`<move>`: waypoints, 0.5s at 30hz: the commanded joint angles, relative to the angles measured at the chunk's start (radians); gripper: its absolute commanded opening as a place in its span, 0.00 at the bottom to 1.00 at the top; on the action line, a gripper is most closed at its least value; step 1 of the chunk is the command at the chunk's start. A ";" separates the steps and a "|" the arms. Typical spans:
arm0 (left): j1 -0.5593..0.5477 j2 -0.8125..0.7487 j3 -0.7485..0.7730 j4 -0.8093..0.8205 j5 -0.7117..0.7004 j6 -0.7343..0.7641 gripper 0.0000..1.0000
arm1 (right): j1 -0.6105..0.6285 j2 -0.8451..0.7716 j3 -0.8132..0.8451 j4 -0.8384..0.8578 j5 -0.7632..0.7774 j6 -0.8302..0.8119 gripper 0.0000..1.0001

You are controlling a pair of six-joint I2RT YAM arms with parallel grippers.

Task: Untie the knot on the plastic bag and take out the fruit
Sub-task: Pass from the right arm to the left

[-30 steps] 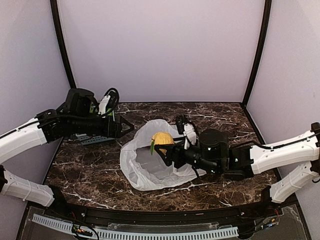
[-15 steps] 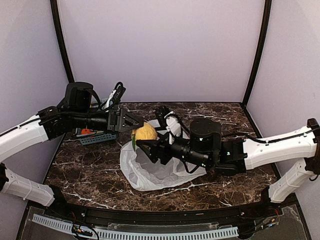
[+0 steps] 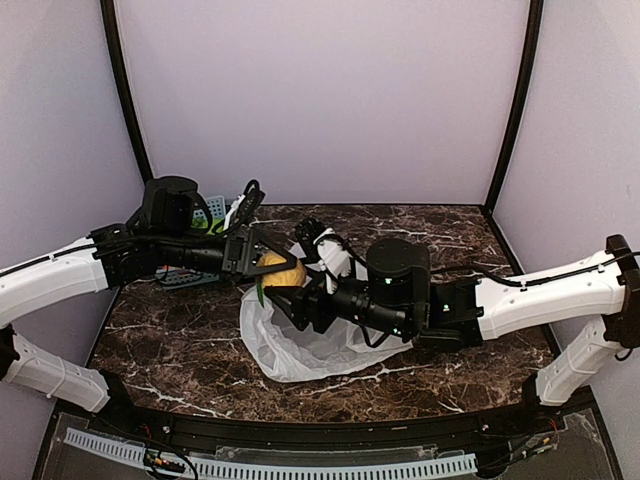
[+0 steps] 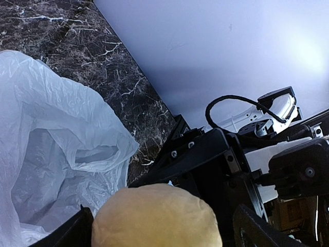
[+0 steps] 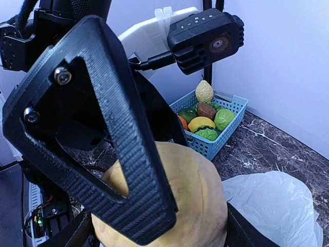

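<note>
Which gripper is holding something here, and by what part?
The right gripper clamps the fruit across its sides, above the plastic bag; the left gripper, jaws open, only straddles it.

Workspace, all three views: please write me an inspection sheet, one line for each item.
Surface: dark marbled table; no spill seen.
Job's things: plastic bag lies open and slack at the centre; one tan-yellow fruit is up in the air over its left rim.
Clutter: blue basket holding other fruits, far left corner.
Tools: right tool shut on the fruit; left tool open, its fingers either side of that fruit.
Cables: black cable loops over the left wrist.
Surroundings: pale lilac walls, black corner posts.
</note>
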 commanded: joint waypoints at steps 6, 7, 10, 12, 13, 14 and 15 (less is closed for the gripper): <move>-0.010 -0.001 -0.032 0.037 0.023 -0.037 0.81 | 0.009 0.009 0.035 0.010 -0.010 -0.011 0.50; -0.010 -0.002 -0.034 0.038 0.024 -0.038 0.80 | 0.009 0.009 0.036 0.010 -0.010 -0.010 0.50; -0.011 -0.003 -0.037 0.043 0.029 -0.045 0.73 | 0.009 0.012 0.036 0.007 -0.005 -0.005 0.50; -0.012 -0.005 -0.039 0.045 0.030 -0.047 0.69 | 0.009 0.014 0.039 0.003 -0.001 -0.002 0.50; -0.013 -0.006 -0.040 0.046 0.029 -0.048 0.67 | 0.010 0.014 0.039 0.001 0.000 -0.001 0.50; -0.013 -0.008 -0.041 0.048 0.030 -0.050 0.63 | 0.009 0.014 0.039 0.001 0.000 -0.001 0.50; -0.013 -0.009 -0.041 0.049 0.029 -0.051 0.59 | 0.010 0.015 0.038 0.000 0.000 0.001 0.50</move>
